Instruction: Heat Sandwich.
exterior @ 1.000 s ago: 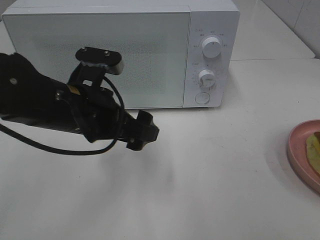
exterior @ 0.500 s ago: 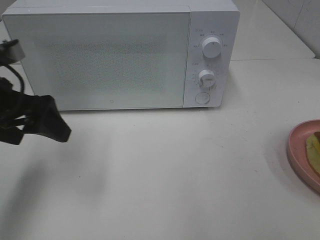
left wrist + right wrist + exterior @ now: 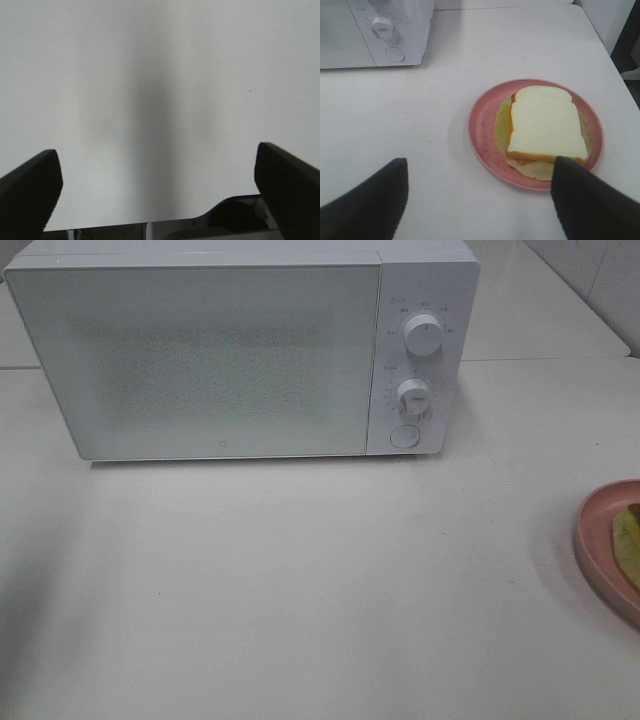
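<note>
**Black jaws spread wide, sandwich on its pink plate**

Black fingers of the left gripper (image 3: pixel 160 195) stand far apart in the left wrist view, nothing between them — only bare white table (image 3: pixel 160 75) beneath, with a soft shadow running down its middle. The right gripper (image 3: pixel 480 200) is likewise released, its two dark fingers (image 3: pixel 365 205) splayed and empty; one fingertip overlaps the near rim of the plate (image 3: pixel 482 135) in that view, though whether it touches cannot be told.

On that round pink plate lies the sandwich (image 3: pixel 545 122): a slice of cream-white bread with an orange-brown crust on top, a flat pale yellow-green layer spreading out under it. Plate and sandwich sit on the table well apart from the microwave (image 3: pixel 350 35).

From the high camera neither arm shows. The white microwave (image 3: pixel 220 350) stands at the back with its door shut, two round knobs (image 3: pixel 424 335) one above the other and a round button (image 3: pixel 404 436) below. Small grey markings ring the knobs — too small to read. Only a sliver of the plate (image 3: pixel 600 540) shows at the right edge.
</note>
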`<act>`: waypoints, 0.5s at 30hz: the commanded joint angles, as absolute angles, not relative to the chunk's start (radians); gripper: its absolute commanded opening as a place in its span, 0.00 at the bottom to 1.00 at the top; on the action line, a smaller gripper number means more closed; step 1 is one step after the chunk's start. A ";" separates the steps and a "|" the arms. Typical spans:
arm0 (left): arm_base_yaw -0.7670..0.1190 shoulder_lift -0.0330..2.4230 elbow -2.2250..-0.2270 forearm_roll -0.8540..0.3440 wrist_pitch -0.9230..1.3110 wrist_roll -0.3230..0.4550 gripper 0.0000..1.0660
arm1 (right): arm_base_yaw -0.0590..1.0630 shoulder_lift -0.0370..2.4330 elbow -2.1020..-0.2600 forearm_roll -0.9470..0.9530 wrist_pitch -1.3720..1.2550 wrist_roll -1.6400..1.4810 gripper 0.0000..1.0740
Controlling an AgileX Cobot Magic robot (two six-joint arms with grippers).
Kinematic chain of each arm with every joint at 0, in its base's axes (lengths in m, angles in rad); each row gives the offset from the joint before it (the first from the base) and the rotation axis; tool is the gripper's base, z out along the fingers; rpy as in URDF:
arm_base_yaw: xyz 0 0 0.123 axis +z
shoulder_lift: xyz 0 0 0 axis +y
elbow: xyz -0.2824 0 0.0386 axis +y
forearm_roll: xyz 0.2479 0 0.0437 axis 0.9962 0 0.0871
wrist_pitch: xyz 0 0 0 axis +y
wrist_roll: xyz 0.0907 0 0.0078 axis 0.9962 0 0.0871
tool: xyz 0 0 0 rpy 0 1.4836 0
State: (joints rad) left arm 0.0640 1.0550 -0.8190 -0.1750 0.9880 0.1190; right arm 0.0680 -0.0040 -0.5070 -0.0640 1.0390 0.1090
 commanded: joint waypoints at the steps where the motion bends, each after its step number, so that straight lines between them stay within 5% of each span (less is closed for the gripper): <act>1: 0.068 0.957 -0.796 -0.127 1.009 0.085 0.94 | 0.063 -0.031 -0.507 -0.062 1.038 0.101 0.71; 15: 0.068 0.516 -0.557 -0.116 0.970 0.096 0.94 | 0.063 -0.031 -0.507 -0.062 1.038 0.101 0.71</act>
State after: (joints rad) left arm 0.0640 0.5700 -0.5850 -0.1180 0.9820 0.0960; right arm 0.0680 -0.0040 -0.5070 -0.0640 1.0390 0.1090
